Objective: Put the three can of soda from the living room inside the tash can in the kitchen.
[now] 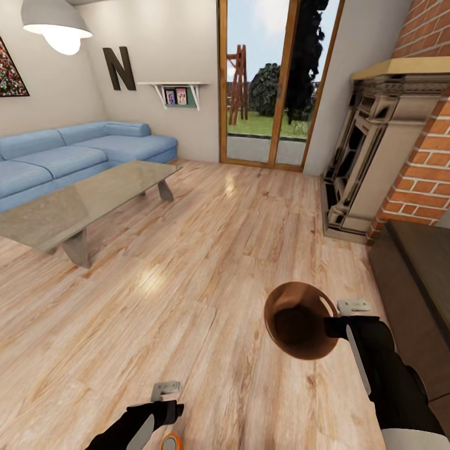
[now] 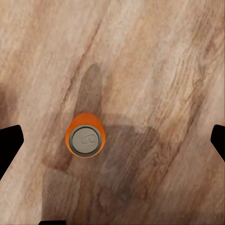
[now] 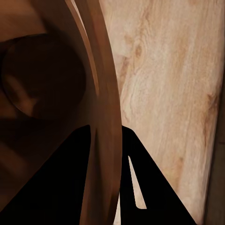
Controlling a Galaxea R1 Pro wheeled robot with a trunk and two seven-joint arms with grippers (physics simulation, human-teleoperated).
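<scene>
An orange can of soda with a silver top stands upright on the wood floor of the living room; its rim also peeks in at the lower edge of the head view. My left gripper hangs straight above it, open wide, with the can between the fingers but nearer one side and untouched. In the head view that gripper sits low at the left. The glossy brown tash can is held off the floor, tipped with its mouth toward the camera. My right gripper is shut on its rim, fingers straddling the wall.
A glass coffee table stands at the left before a long blue sofa. A brick fireplace and a dark low platform line the right side. A glass door is at the far wall. Open wood floor lies between.
</scene>
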